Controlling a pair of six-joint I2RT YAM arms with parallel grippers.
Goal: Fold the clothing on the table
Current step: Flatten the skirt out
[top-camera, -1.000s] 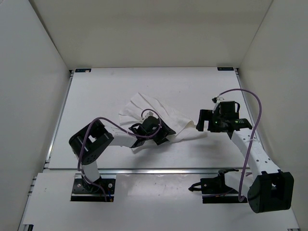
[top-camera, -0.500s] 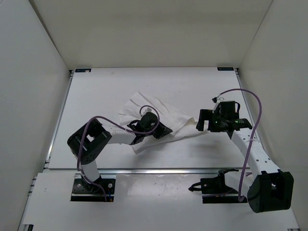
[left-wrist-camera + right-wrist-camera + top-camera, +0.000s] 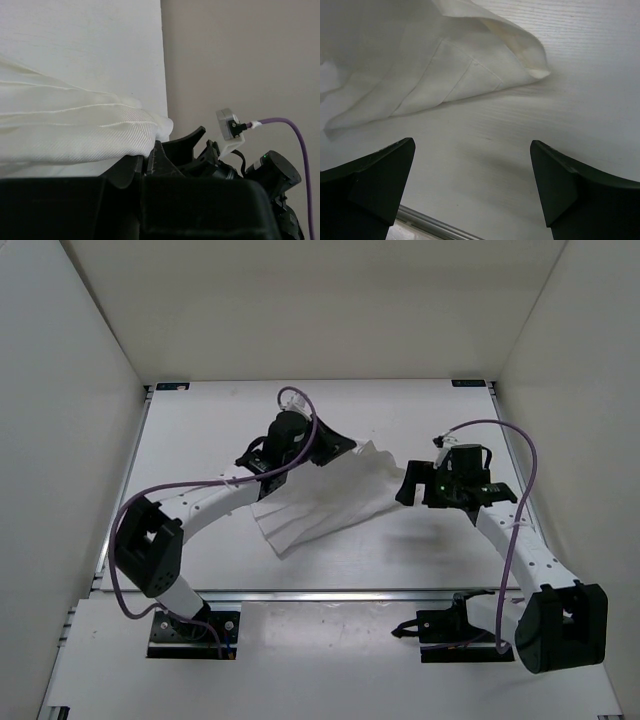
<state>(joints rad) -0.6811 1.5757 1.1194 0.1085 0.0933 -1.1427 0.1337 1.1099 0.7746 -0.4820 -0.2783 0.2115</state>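
Left arm (image 3: 200,502): a second ago bent low over the near part of the garment; now stretched out toward the far side of the desk (image 3: 190,430).
Left fingers (image 3: 338,447): partly open a second ago; now pinched shut on a bunched edge of the clothing (image 3: 325,502), which the wrist view shows pressed between them.
Clothing, position: mid-desk, between the two arms. The gripped edge has gone up and away with the left fingers, so the sheet fans in long pleats from the grip down to its near-left corner. The right corner lies on the desk.
Right fingers (image 3: 407,487): spread wide as before, holding nothing, just beside the right corner of the clothing and barely shifted.
Meaning for the task: a grasp appears secured and the cloth is being drawn out. No fold is laid yet, so the work looks to be at an early stage. The right corner seems the likely partner grasp.
Clothing, material: thin white woven fabric with a fine twill grain, soft and floppy, with stitched seam lines near the right corner.
Desk, surface: matte white, flat, faintly grained, with a metal rail (image 3: 330,591) along its near edge.
Fingers, material: black, hard, wedge-shaped.
Cable (image 3: 505,430): purple, looped above the right wrist.
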